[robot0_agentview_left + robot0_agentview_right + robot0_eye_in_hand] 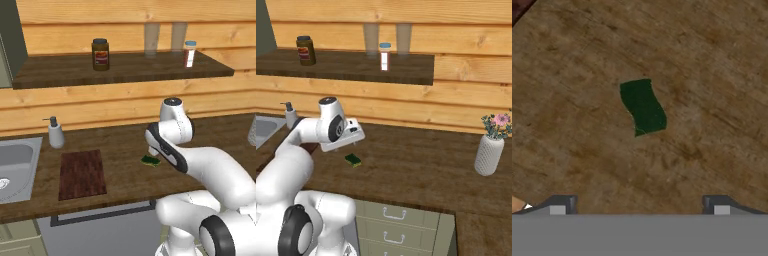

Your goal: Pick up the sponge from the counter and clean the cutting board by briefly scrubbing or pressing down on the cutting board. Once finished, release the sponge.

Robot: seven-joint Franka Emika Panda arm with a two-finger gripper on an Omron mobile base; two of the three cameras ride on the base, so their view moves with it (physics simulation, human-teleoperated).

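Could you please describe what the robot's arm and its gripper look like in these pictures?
The arm is made of glossy white, rounded segments joined by dark grey to black rings, with round dark caps at the joints. Its hand is a white block. The gripper ends in two small, dark grey, squarish finger tips. No cables are visible.

Arm bent forward, hand pointing down, fingers spread wide.

The white arm rises from its base, folds at a dark-ringed elbow and reaches forward over the surface [421, 165]. The wrist turns the hand downward, so the gripper [639, 202] looks straight at the surface below. In the hand view its two dark fingers [562, 204] stand far apart at the lower edge, one at each side, with nothing between them and nothing touched. In the left base view the forearm and wrist hide the fingers; in the right base view the flat white hand juts out sideways from the wrist.
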